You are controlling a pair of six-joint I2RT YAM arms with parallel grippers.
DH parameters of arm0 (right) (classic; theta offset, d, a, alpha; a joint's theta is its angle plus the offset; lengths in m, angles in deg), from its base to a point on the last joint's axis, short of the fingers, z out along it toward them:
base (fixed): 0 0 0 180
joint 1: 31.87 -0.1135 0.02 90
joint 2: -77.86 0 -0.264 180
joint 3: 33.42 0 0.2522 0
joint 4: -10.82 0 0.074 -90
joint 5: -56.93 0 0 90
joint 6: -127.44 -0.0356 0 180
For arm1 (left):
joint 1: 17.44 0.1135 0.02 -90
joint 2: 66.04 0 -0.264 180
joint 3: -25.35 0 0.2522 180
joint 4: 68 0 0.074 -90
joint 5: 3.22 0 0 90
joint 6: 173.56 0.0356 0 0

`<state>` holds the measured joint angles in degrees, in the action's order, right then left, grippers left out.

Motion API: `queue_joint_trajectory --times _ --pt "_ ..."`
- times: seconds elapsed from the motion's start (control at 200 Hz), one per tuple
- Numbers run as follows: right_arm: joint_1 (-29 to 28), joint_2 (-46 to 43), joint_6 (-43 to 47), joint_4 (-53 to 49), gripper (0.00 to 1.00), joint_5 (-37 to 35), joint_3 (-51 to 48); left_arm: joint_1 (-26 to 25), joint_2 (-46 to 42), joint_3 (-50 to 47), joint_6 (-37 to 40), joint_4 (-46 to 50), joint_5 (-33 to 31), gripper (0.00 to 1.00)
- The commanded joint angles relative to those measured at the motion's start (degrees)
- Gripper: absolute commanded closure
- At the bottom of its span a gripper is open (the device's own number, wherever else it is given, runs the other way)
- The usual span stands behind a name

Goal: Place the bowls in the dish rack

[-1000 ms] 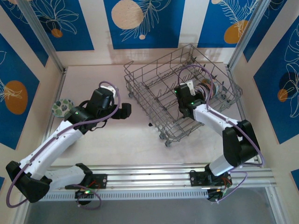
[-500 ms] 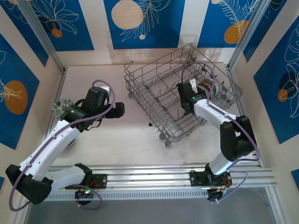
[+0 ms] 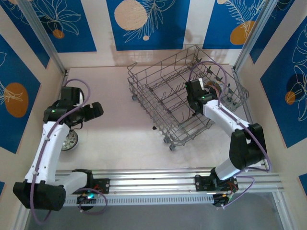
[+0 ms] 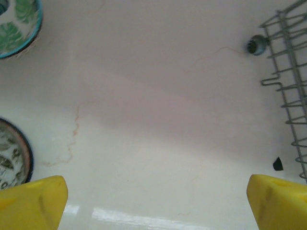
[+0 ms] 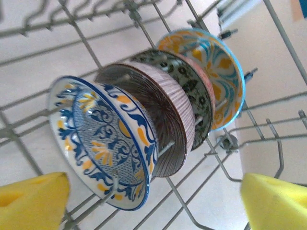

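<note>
Dish rack [image 3: 148, 108] sits at two o'clock on the table [image 3: 120, 129]. The right arm reaches inside it. The right claw [image 5: 153, 199] is wide apart, holding nothing, facing four bowls [image 5: 158, 120] standing in a row. The left arm bends toward nine o'clock, left claw [image 4: 156, 203] apart. Its camera sees two more bowls [image 4: 17, 26] on the table.
</note>
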<state>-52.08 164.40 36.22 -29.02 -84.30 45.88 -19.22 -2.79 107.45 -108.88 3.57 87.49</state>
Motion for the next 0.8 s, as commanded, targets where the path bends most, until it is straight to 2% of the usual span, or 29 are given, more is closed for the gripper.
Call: queue_joint_trajectory --times 0.0,0.135,0.35,0.605,0.795 --pt "0.43 -4.7 0.22 -2.8 0.0 8.97 2.95 5.49 0.07 -1.25 0.47 4.47 3.63 0.04" --pt "0.34 -6.51 -0.19 -6.41 0.0 16.8 4.24 13.79 0.83 -4.09 2.66 5.57 5.57 0.05" --pt "-0.31 -8.18 -0.55 -7.46 0.0 26.85 5.2 18.7 3.81 -6.38 4.13 5.09 3.06 0.07" --pt "-0.38 -7.93 -1.07 -7.11 0.01 34.86 5.8 19.38 11.51 -7.14 7.92 2.95 -7.48 0.16" --pt "0.05 -8.82 -1.65 -7.11 0.0 37.62 5.93 19.88 18.59 -6.39 9.05 1.93 -9.24 0.21"
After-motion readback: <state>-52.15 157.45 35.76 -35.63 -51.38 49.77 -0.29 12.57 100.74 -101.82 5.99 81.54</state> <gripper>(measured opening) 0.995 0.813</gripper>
